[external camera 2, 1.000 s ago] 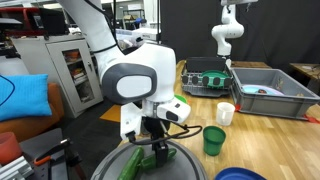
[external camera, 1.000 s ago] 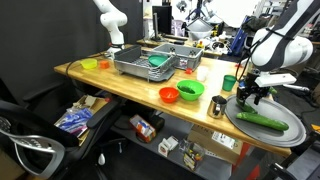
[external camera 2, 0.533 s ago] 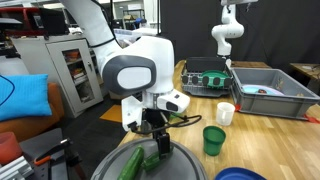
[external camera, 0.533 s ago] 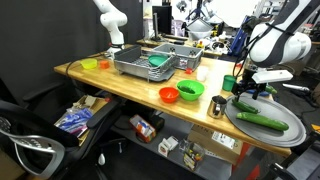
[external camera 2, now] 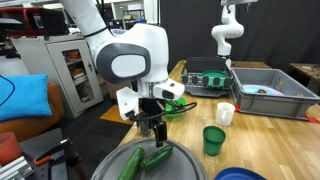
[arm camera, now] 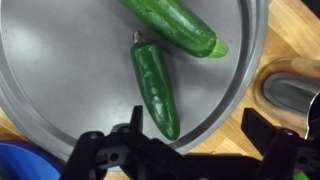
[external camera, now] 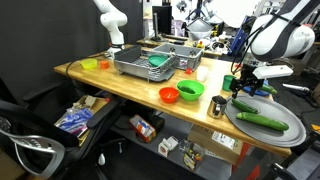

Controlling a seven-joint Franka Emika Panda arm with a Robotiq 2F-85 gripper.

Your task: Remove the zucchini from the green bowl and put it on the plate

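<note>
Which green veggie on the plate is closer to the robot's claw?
The shorter, darker one, the zucchini, just under the gripper. The longer cucumber lies farther off on the plate.

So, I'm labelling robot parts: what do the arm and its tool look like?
The arm is glossy white, with bulky rounded links and a grey circular joint cap. Its tool is black and angular, hung under a white wrist piece.

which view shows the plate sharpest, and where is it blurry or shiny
Wrist view: sharpest, with the plate and zucchini crisp and a soft sheen on the zucchini's skin, but the fingers near the lens are dark and blurred. In both exterior views the plate is small and coarse, with no strong glare.
</note>
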